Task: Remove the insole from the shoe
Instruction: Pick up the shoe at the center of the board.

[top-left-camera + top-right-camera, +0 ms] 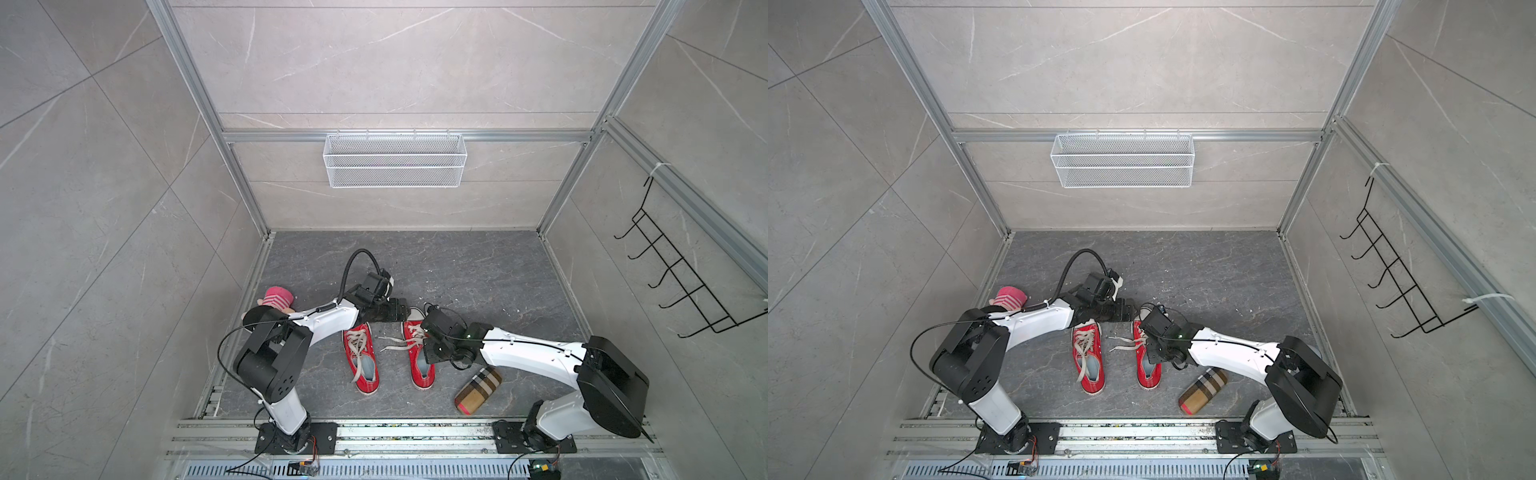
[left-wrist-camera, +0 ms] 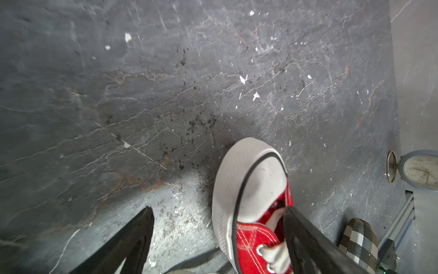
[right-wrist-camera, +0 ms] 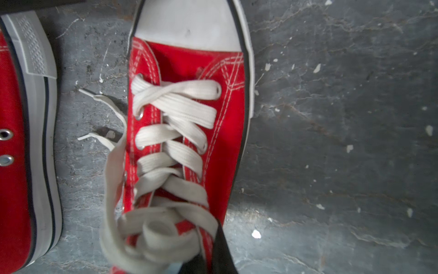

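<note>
Right wrist view puts me over the laces of the right-hand red shoe (image 3: 184, 132), with one black finger (image 3: 221, 251) of my right hand (image 1: 430, 358) down at its mouth, clenched; on what, I cannot tell. In a top view the pale insole (image 1: 421, 368) lies inside that shoe on the counter (image 1: 478, 282). My left hand (image 2: 218, 210) is released, one finger over the shoe's toe.

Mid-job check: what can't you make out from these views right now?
- Right gripper: shut, but in both top views its own body covers its tips; grip on the insole unconfirmed.
- Shoe opening: right wrist view, cut off by the bottom edge, behind laces.
- Clock: left wrist view, cut by the edge.
</note>
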`<action>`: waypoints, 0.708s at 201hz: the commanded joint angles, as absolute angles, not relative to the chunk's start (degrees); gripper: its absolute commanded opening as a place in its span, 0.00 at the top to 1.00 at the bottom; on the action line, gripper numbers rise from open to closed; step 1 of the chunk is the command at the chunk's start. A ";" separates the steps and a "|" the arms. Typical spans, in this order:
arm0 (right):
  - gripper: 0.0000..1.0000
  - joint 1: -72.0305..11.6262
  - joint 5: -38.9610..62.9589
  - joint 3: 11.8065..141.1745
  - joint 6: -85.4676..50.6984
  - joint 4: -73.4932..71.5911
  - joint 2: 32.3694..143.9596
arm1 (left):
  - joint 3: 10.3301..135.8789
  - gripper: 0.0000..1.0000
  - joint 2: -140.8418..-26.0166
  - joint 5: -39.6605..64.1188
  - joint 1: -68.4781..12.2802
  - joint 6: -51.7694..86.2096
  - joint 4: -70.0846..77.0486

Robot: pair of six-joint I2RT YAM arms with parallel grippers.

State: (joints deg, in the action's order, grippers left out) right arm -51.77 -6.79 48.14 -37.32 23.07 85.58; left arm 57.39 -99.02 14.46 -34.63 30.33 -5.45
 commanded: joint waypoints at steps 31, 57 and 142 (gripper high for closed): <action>1.00 -51.06 -6.59 46.31 -36.51 26.02 84.65 | 62.83 0.22 -107.85 28.33 -33.49 33.77 4.03; 1.00 -50.71 -5.92 45.88 -36.07 25.63 84.07 | 63.37 0.28 -111.07 32.65 -33.22 35.49 7.42; 0.96 -47.20 -2.33 43.93 -32.22 24.68 78.92 | 59.73 0.91 -105.65 34.32 -33.23 29.78 11.38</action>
State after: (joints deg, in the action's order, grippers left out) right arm -48.23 -3.77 45.19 -35.29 22.11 81.95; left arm 61.10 -111.83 35.00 -33.12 33.17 9.43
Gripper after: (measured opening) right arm 0.054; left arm 0.241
